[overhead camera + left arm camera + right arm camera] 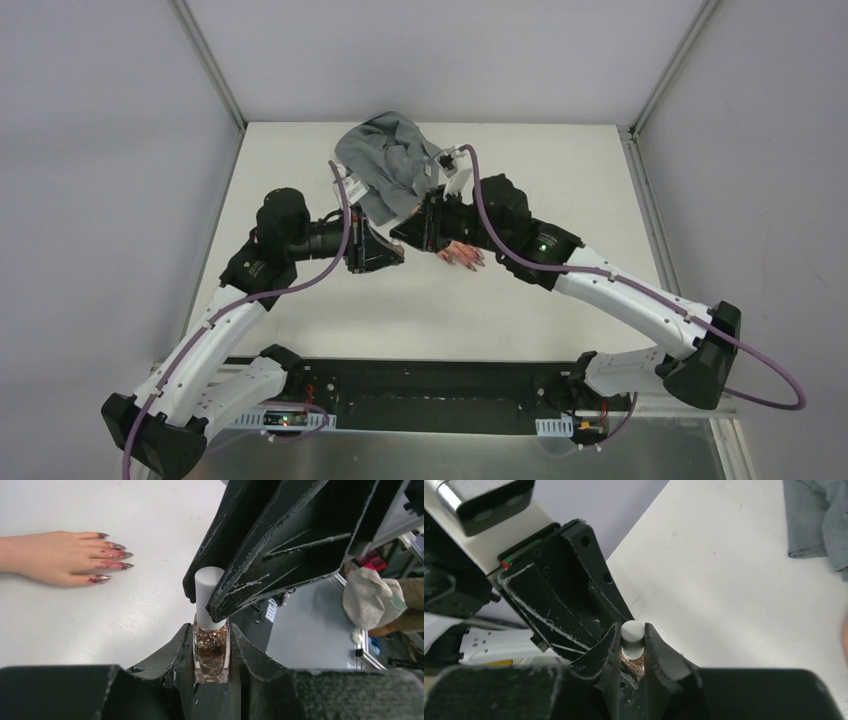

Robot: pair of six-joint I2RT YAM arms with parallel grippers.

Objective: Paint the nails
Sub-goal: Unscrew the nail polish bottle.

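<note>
The polish bottle (211, 652), clear glass with copper glitter, stands upright between the fingers of my left gripper (211, 630), which is shut on it. Its white cap (632, 636) sits between the pads of my right gripper (631, 630), both pads touching it. In the top view the two grippers, left (385, 255) and right (405, 232), meet tip to tip above the table. The peach fake hand (55, 557) lies flat to the right, its pointed dark red nails (112, 555) facing away from the bottle. The same hand (460, 255) shows just right of the grippers.
The hand's grey sleeve (390, 165) lies crumpled at the back of the white table (560, 170), behind both grippers. The right arm (600, 275) reaches over the hand's wrist area. Purple cables loop beside both arms.
</note>
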